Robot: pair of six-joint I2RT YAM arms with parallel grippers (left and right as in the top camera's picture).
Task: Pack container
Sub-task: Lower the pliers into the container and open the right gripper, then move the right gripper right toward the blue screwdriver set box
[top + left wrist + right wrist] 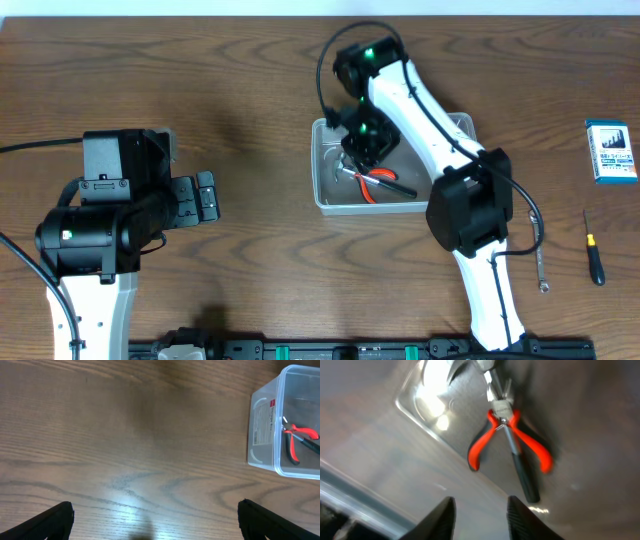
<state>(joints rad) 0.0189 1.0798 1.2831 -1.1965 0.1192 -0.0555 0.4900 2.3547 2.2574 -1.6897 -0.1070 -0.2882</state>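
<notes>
The clear plastic container (325,170) stands mid-table; it also shows in the left wrist view (262,430) at the right edge. Red-handled pliers (378,185) and a dark-handled tool (522,472) lie inside it; the pliers also show in the right wrist view (485,442). My right gripper (365,140) hangs over the container's inside, its jaws (477,512) open and empty above the tools. My left gripper (205,196) is open and empty over bare table, well left of the container, its fingers at the bottom corners of the left wrist view (155,520).
A small blue box (609,151) lies at the far right. A black-and-yellow screwdriver (593,250) lies below it. A metal wrench (540,262) lies beside my right arm's base. A dark rail runs along the table's front edge (350,350).
</notes>
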